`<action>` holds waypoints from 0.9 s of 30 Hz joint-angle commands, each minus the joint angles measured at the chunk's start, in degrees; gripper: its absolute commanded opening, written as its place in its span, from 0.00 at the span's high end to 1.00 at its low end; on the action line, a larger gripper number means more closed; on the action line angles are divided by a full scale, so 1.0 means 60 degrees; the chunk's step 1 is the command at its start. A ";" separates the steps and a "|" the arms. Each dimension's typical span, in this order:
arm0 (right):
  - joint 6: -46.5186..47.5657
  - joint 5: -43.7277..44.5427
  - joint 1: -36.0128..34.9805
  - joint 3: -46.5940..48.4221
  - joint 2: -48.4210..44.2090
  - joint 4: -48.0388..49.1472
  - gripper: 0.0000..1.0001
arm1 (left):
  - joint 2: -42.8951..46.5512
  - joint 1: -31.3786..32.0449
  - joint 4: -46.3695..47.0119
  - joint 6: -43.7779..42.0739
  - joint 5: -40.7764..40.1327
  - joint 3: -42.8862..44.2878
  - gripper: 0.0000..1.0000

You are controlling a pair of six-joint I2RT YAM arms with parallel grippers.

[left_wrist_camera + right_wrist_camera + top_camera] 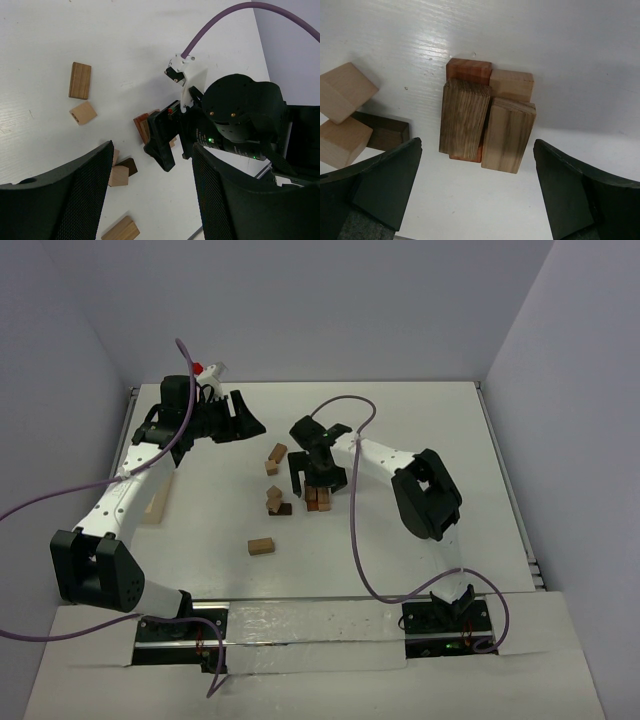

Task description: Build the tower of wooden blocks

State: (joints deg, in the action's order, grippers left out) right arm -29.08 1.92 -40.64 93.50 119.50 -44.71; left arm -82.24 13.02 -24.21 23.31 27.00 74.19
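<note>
The tower is a low stack near the table's middle. In the right wrist view it has two tan grained wood blocks side by side on top, a reddish-brown one and a tan one beneath. My right gripper hovers over it, open, fingers wide on either side and touching nothing. My left gripper is open and empty at the back left. Loose blocks: a brown one, a small tan one, a tan and dark cluster, a single tan one.
A long pale wooden box lies at the left beside the left arm. Purple cables loop over the table from both arms. In the left wrist view the right gripper's black body hides most of the tower.
</note>
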 commanded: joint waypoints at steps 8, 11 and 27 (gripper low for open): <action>0.0063 0.0018 0.0006 0.0486 0.0245 -0.0113 0.00 | 0.0033 -0.0060 0.0176 -0.0003 -0.0018 0.0320 0.30; 0.0097 0.0029 0.0017 0.0486 0.0280 -0.0122 0.00 | 0.0024 -0.0060 0.0171 0.0011 -0.0007 0.0309 0.30; 0.0272 0.0041 0.0065 0.0375 0.0283 -0.0034 0.07 | 0.0025 -0.0060 0.0205 0.0026 0.0097 0.0270 0.31</action>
State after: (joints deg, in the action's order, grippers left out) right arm -28.03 1.89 -40.51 94.17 121.45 -44.70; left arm -82.24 13.02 -24.19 23.31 27.03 74.19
